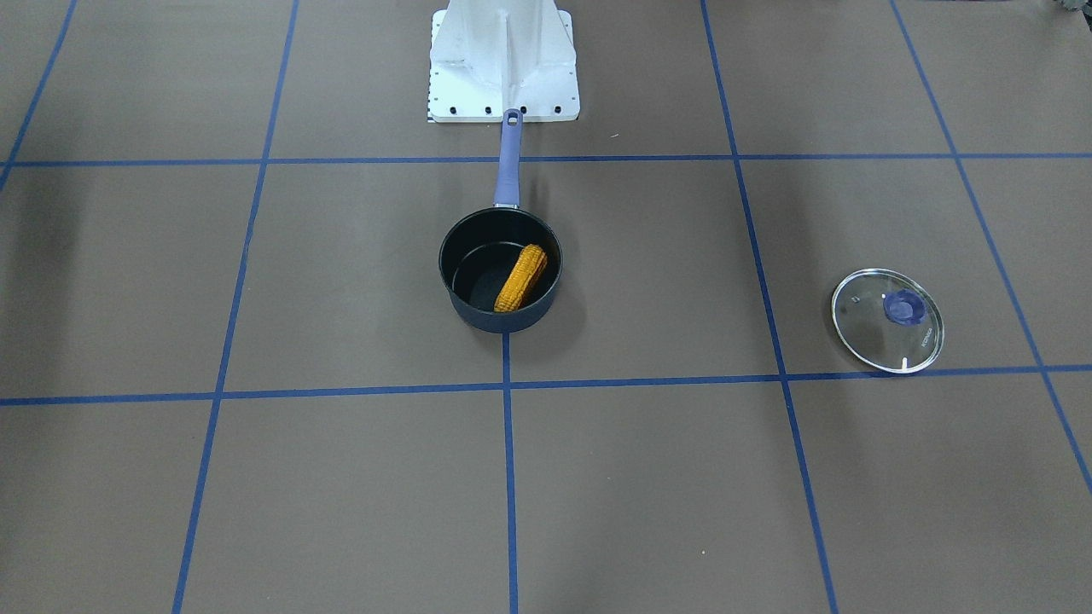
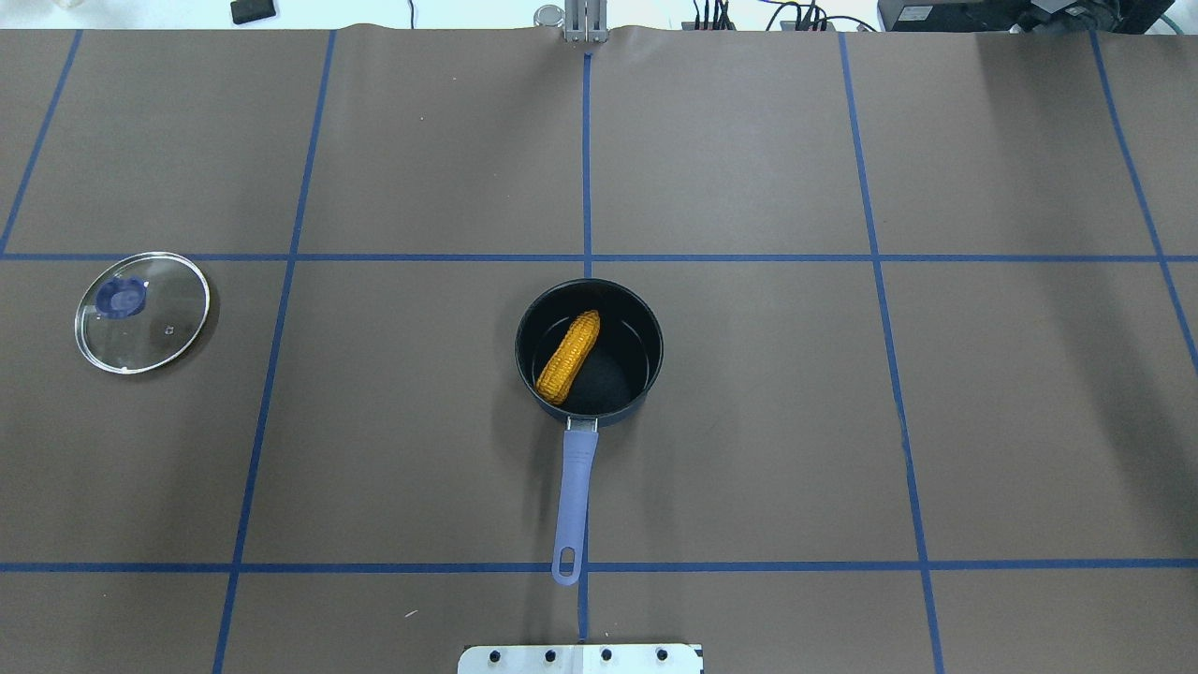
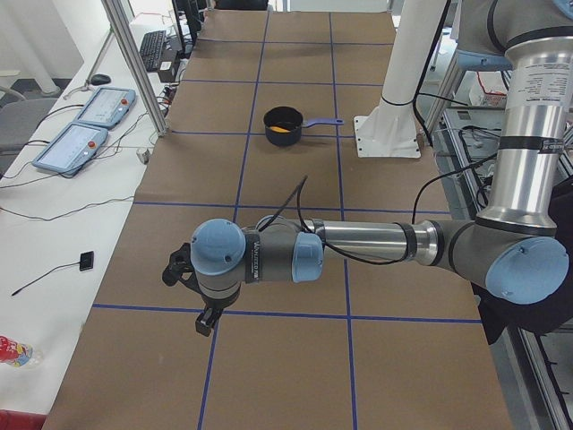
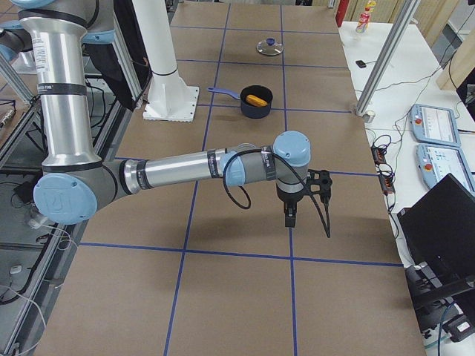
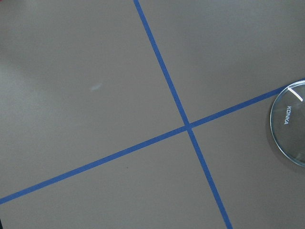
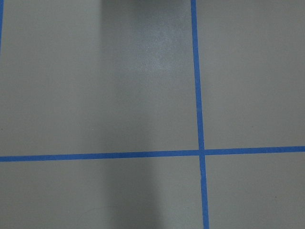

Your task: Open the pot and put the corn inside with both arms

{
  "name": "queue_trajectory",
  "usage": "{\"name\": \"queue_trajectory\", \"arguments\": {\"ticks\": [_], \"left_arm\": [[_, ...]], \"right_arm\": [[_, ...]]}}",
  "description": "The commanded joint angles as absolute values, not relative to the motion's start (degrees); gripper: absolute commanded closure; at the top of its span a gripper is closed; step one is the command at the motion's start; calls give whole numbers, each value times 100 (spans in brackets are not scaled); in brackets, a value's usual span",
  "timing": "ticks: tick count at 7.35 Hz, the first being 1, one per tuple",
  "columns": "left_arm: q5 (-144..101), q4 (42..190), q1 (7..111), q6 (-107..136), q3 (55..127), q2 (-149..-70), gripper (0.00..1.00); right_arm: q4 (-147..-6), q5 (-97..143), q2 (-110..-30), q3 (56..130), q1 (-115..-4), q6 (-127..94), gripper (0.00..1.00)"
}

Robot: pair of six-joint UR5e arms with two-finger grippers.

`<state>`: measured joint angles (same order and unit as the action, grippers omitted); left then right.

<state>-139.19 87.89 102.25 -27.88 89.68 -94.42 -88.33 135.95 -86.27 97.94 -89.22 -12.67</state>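
Note:
The dark navy pot (image 2: 642,321) stands open at the table's middle, its purple handle (image 2: 573,496) pointing toward the robot base. The yellow-orange corn (image 2: 568,357) lies inside it, leaning on the wall; it also shows in the front-facing view (image 1: 521,278) inside the pot (image 1: 499,321). The glass lid (image 2: 142,312) with its purple knob lies flat on the table far on the robot's left, also seen in the front-facing view (image 1: 887,320). The left gripper (image 3: 190,300) and right gripper (image 4: 306,204) show only in the side views, high above the table, far from the pot. I cannot tell whether they are open or shut.
The white robot base plate (image 1: 503,72) sits just behind the handle's end. Blue tape lines grid the brown table. The lid's edge (image 5: 290,124) shows in the left wrist view. Teach pendants (image 3: 85,125) lie on the white side bench.

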Motion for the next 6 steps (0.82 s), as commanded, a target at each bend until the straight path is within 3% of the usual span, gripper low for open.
{"name": "queue_trajectory", "arguments": {"ticks": [1, 6], "left_arm": [[-13922, 8666, 10301, -2795, 9114, -9387, 2], [-13931, 8684, 10301, -2795, 9114, -9360, 2]], "right_arm": [[-8833, 13588, -8648, 9809, -8921, -1274, 0], [-8833, 13588, -9229, 10345, -8956, -1283, 0]]}}
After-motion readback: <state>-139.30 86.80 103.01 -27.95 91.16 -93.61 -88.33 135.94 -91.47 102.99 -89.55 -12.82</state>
